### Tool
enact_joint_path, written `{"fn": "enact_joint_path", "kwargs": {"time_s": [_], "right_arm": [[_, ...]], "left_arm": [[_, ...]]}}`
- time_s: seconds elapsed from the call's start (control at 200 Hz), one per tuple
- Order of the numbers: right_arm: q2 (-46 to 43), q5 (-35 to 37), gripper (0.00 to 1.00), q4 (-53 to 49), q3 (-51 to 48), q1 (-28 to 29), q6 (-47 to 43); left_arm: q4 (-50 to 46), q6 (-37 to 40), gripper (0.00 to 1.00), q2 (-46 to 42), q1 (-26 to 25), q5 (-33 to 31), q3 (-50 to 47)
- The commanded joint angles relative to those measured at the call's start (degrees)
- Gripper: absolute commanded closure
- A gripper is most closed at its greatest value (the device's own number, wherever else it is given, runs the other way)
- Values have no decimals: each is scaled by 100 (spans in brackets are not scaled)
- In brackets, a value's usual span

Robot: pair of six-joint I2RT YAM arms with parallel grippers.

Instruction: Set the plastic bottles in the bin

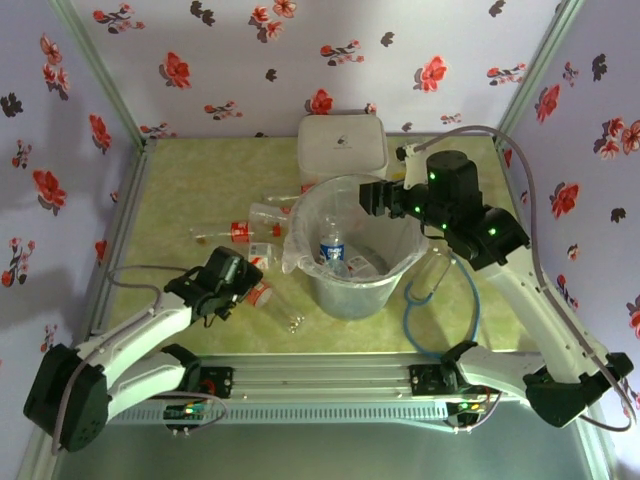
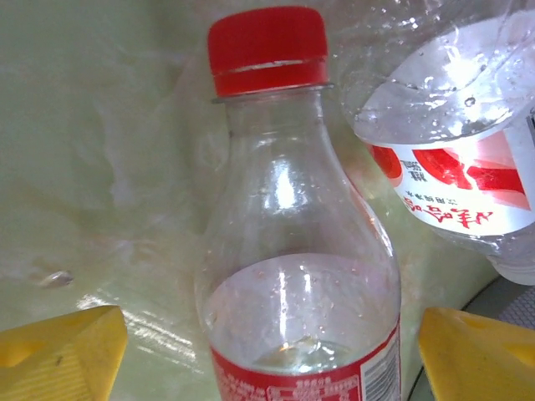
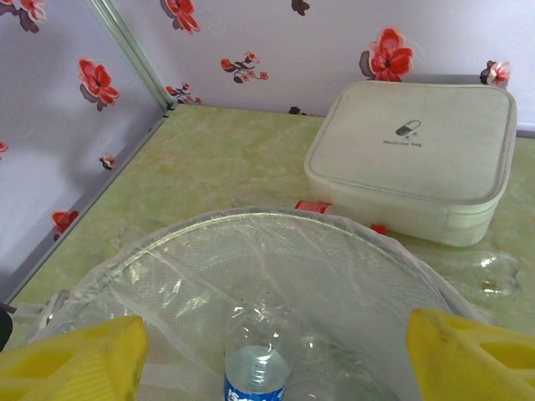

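Note:
A clear bottle with a red cap and red label [image 2: 297, 251] lies on the table between the spread yellow fingers [image 2: 63, 351] of my left gripper [image 2: 272, 359], which is open around it without gripping. A second red-and-white labelled bottle [image 2: 451, 125] lies just to its right. From above, my left gripper [image 1: 245, 280] sits left of the bin [image 1: 350, 290], with more bottles [image 1: 240, 232] scattered beyond it. My right gripper [image 1: 378, 195] hangs open and empty over the bin's far rim [image 3: 276, 219]. Inside the bin stands a blue-labelled bottle [image 3: 257, 372].
A white lidded box [image 3: 414, 154] stands behind the bin at the back wall. A red-capped bottle [image 3: 313, 205] lies between the box and the bin. A clear bottle [image 1: 430, 275] and a blue cable [image 1: 470, 310] lie right of the bin.

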Motion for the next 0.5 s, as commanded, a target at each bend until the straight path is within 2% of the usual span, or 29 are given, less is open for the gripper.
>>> {"fn": "enact_joint_path", "kwargs": {"time_s": [0.0, 0.17, 0.29, 0.495], "right_arm": [[45, 137, 18, -66, -38, -15, -130], [36, 124, 18, -31, -54, -15, -121], [21, 82, 18, -35, -15, -28, -108], [-2, -51, 18, -3, 28, -32, -95]], "left_arm": [[443, -73, 19, 56, -39, -22, -139], [504, -38, 43, -11, -39, -51, -160], [216, 97, 55, -248, -40, -143, -56], [-644, 516, 57, -793, -24, -357, 358]]}}
